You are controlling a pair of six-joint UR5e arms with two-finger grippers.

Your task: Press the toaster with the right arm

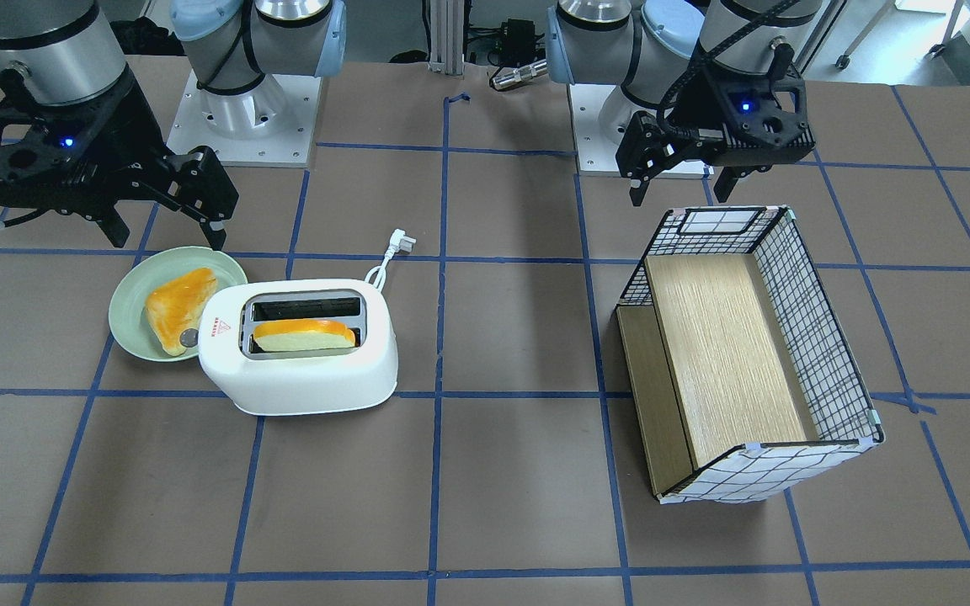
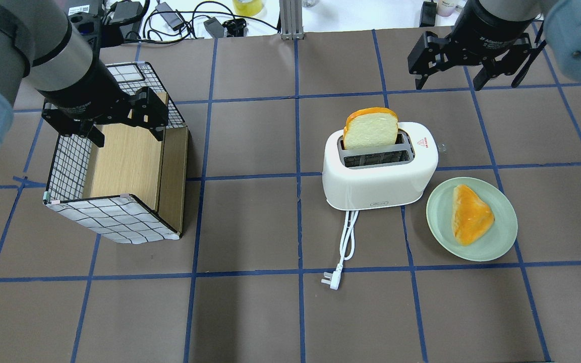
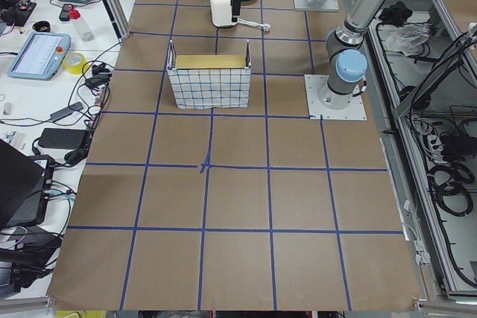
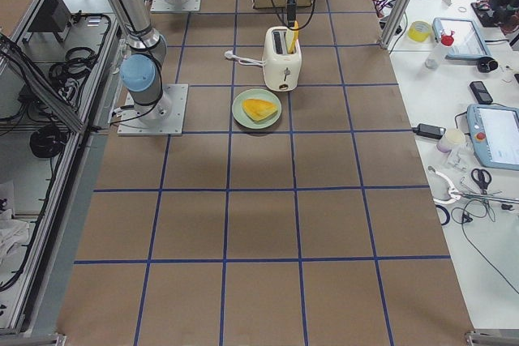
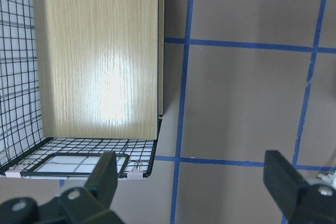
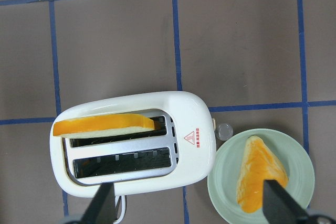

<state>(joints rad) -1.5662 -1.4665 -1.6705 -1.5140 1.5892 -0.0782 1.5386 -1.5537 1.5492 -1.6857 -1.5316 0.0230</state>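
Visibly, right fingers and left fingers gape empty; red triangle sticker on toaster has unreadable lettering.

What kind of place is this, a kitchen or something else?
Probably a robotics lab, not a kitchen: the left arm and right arm are bolted to a table taped in a blue grid, a teach pendant lies beside it, and the toaster sits with its plug loose.

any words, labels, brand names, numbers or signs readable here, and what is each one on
Nothing reads clearly.
toaster: red triangle sticker on its top, with red print under it too small to read.
toaster's side: small grey mark, blurred.
right gripper and left gripper: white lettering on the wrists, too blurred to read.
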